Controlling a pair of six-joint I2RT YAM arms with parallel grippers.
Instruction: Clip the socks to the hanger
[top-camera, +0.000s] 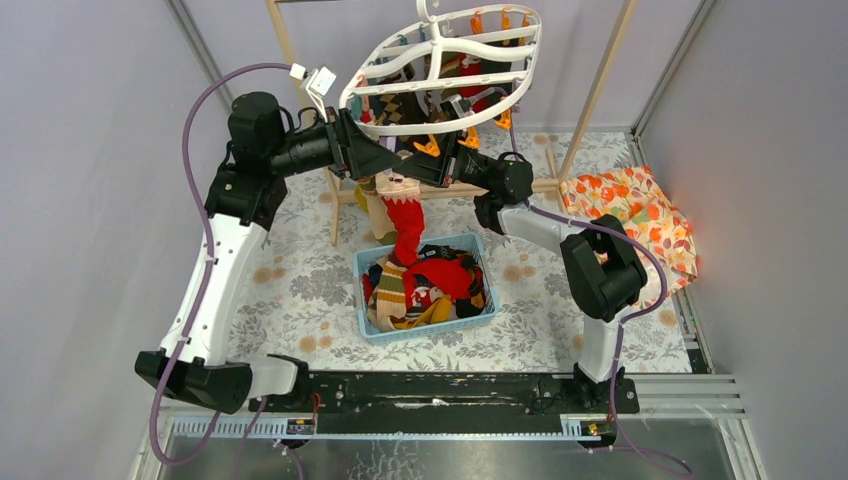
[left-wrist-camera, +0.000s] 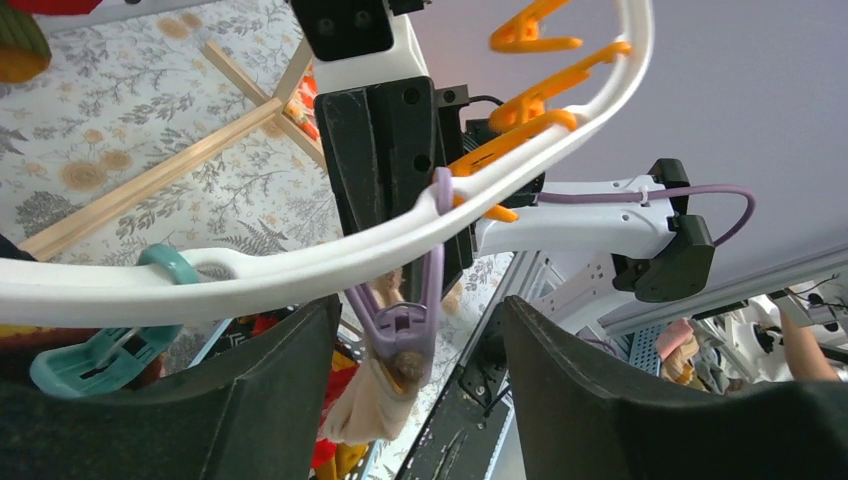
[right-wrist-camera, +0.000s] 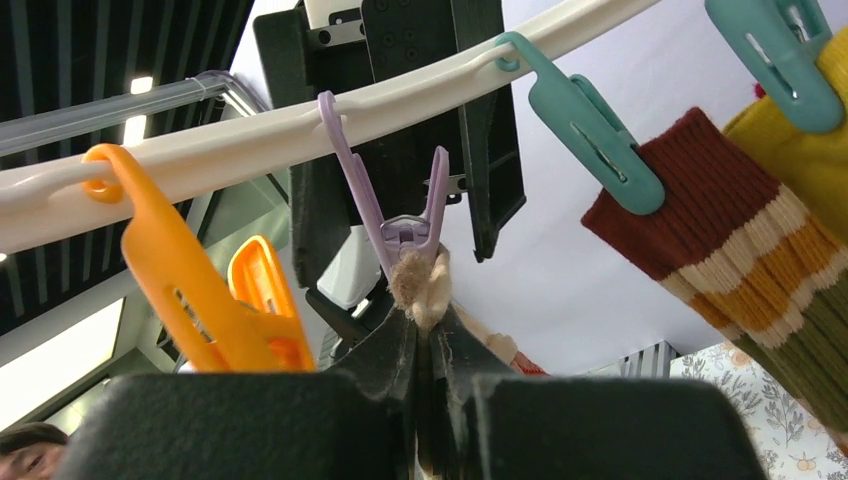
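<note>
Right wrist: beige sock (right-wrist-camera: 420, 292), lilac clip (right-wrist-camera: 405, 236)

The left arm (top-camera: 215, 270) and the right arm (top-camera: 600, 270) reach up under the white hanger (top-camera: 395, 129). A red sock (top-camera: 406, 228) hangs down over a blue basket (top-camera: 361, 300) full of socks (top-camera: 440, 280).

Striped sock (right-wrist-camera: 745, 235) runs off the right edge.

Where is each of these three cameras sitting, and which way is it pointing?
Top external: above and behind the arms, looking down at the table, hanger and sock basket; both arms show.
Left wrist: on the left arm, looking up past its spread fingers at the hanger rim.
Right wrist: on the right arm, looking up; its fingers pinch a beige sock.
Shared: both wrist views show the lilac clip holding that sock.
</note>
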